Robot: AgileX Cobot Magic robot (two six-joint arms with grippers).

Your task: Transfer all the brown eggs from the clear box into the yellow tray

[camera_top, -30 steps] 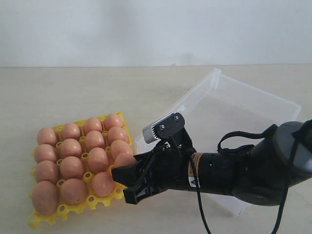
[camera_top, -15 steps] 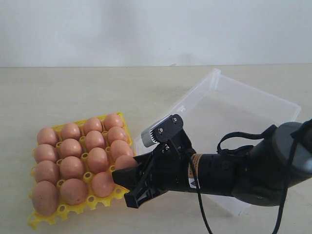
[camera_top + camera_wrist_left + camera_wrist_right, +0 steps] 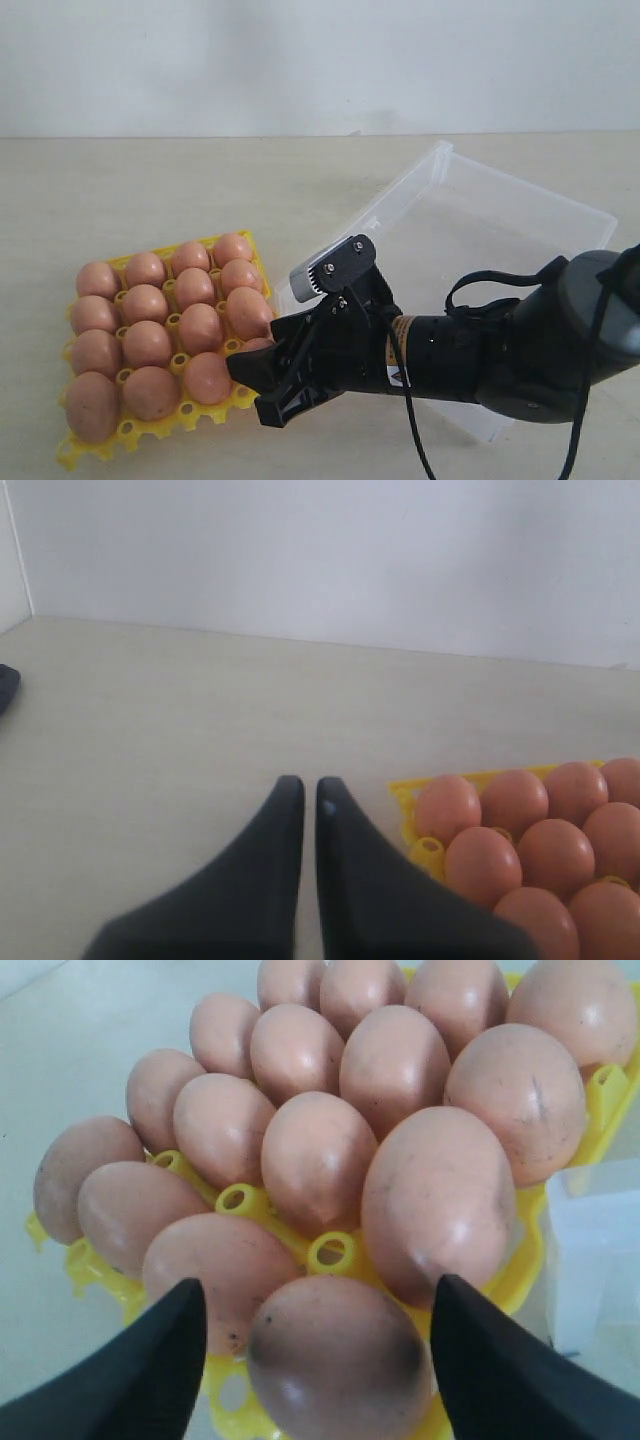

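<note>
The pale worktop [image 3: 150, 190] carries everything. On it the clear box [image 3: 520, 215] fills the right half of the exterior view, and no egg shows in the part of it that the arm leaves uncovered. The yellow tray [image 3: 130, 430] sits at the lower left, just beside the box's near corner, and the brown eggs [image 3: 147, 343] fill it in four rows of four. The right pincer [image 3: 250, 385] reaches in from the right over the tray's nearest corner. Its jaws stand apart on either side of the corner egg [image 3: 258, 347], which sits down in its cup. I judge this to be the release of the last egg, with the task all but complete. The next move calls for a straight lift up and back toward the box, keeping the jaws wide so neither finger drags the egg or tips its neighbour. The right wrist view shows a strip of yellow between one finger and the shell, and the other finger just beside it. The exterior view hides this behind the arm. The left pincer [image 3: 302, 800] appears only in the left wrist view. Its jaws are together with nothing between them, above bare worktop near a tray corner.
</note>
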